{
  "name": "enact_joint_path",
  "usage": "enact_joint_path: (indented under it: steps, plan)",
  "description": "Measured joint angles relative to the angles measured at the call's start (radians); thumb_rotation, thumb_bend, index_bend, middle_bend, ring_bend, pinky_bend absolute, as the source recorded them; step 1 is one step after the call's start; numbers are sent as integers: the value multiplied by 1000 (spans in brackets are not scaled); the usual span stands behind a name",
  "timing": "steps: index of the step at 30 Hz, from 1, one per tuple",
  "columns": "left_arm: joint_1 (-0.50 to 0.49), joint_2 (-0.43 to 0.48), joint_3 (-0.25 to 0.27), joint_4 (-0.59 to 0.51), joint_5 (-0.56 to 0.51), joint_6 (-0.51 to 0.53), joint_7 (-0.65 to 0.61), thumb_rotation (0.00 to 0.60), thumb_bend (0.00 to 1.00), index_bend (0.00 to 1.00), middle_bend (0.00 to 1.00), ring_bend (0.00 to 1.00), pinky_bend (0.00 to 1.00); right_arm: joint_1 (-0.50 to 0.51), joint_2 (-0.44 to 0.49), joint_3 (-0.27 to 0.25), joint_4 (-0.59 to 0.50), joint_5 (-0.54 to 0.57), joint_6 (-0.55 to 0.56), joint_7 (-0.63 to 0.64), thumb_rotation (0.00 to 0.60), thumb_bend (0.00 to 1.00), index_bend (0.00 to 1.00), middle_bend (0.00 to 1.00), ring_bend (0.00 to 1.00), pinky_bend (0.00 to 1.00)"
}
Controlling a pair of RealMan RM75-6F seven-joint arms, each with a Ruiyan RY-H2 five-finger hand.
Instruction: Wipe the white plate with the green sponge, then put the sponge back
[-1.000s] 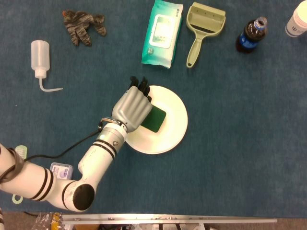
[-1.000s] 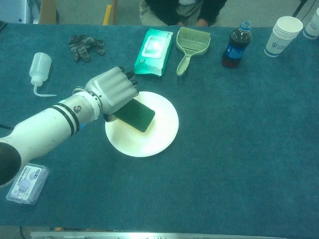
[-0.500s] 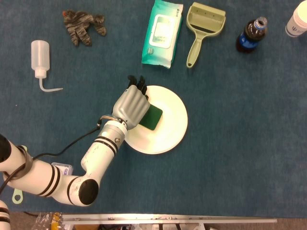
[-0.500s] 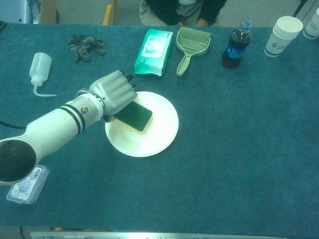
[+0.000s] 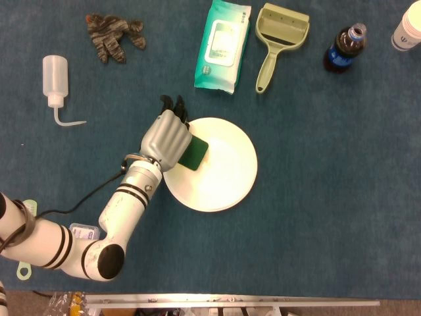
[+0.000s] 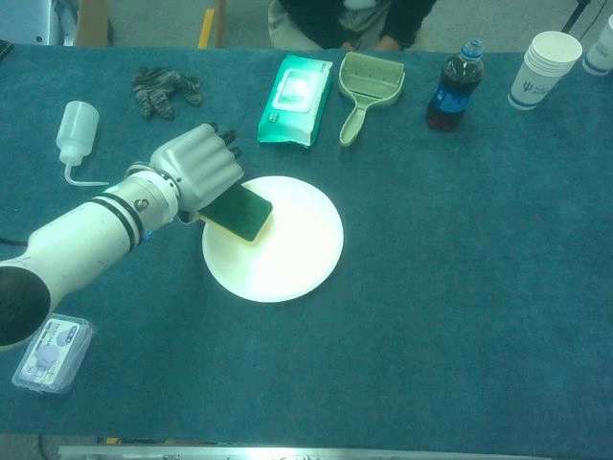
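My left hand grips the green sponge with its fingers curled over the top. The sponge lies over the left edge of the white plate, with its yellow underside showing in the chest view. The plate sits near the middle of the blue table. My right hand appears in neither view.
At the back stand a wet-wipes pack, a green dustpan, a dark drink bottle and paper cups. A glove and a squeeze bottle lie at the far left. A small plastic case sits by my forearm.
My left hand has dragged the sponge leftward across the plate, from near its middle to its left rim.
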Motion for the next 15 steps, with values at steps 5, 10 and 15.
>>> enact_joint_path:
  steps: [5,10,15]
  plan:
    - [7,20,-4,-15,6,17,-9,490,242,434,180,76,170,-2,0,-1,-1,-4,3,2,600,184,340,400,269,313]
    - [4,29,-22,-60,22,35,-12,493,242,434,180,76,170,-1,-2,-2,0,-10,4,7,600,184,340,400,269,313]
    - [-8,15,-43,-93,30,43,1,494,242,434,180,76,170,-5,1,-3,2,-11,10,13,600,183,340,400,269,313]
